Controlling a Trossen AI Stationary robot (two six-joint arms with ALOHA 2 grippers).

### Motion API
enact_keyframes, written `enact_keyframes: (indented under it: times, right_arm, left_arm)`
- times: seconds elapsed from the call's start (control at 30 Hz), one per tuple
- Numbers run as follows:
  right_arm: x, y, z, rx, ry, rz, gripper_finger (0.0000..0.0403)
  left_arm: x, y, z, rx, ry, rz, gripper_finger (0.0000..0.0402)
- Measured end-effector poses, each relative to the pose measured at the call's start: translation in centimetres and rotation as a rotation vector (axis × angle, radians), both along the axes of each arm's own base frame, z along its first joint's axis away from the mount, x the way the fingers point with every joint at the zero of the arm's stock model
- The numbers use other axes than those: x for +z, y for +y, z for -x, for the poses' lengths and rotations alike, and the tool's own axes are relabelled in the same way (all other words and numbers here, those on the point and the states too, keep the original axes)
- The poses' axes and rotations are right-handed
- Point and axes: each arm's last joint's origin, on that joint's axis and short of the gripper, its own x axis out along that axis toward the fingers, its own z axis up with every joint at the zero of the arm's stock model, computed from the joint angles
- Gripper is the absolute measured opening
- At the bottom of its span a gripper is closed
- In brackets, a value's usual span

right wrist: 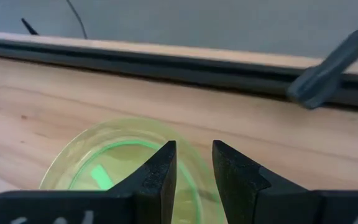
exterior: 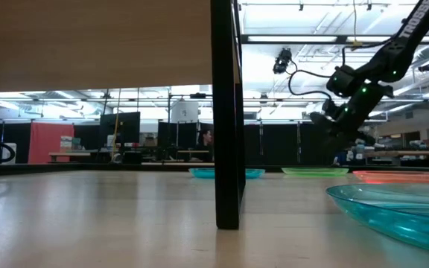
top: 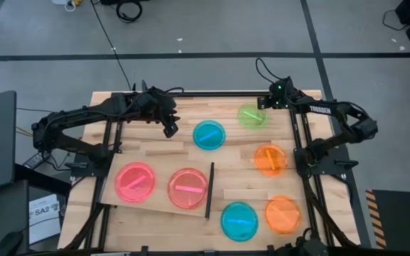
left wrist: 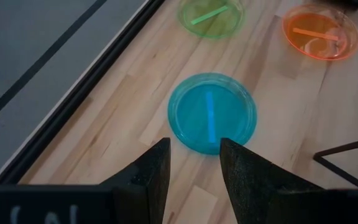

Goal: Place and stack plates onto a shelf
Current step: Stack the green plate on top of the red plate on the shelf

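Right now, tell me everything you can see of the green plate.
The green plate is small, round and translucent, plastic by its look, with a shallow raised rim and a brighter green strip across its middle. It lies flat on the wooden tabletop near the far edge, off the shelf, apart from the blue plate beside it. The right end effector hovers over its rim, fingers slightly parted; they do not touch it.
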Motion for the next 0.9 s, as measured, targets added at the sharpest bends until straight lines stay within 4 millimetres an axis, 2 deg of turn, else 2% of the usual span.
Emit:
enact_keyframes:
  times: [0.23, 0.43, 0.73, 0.9]
  right_arm:
    - [-0.6, -1.1, -0.7, 0.001, -0.016, -0.054, 0.0105]
    - [-0.7, -1.1, -0.8, -0.024, -0.017, -0.155, 0.0105]
    - [0.4, -1.1, -0.4, -0.130, 0.003, -0.092, 0.0105]
    - [0.8, -1.1, -0.4, -0.084, 0.064, -0.106, 0.0105]
  left_arm:
    - [0.0, 0.0, 0.0, 0.001, -0.001, 0.000, 0.0146]
    - [0.0, 0.0, 0.0, 0.006, -0.003, 0.005, 0.0146]
    - [0.0, 0.0, 0.0, 0.006, -0.003, 0.005, 0.0146]
    - [0.0, 0.0, 0.0, 0.006, -0.003, 0.005, 0.0146]
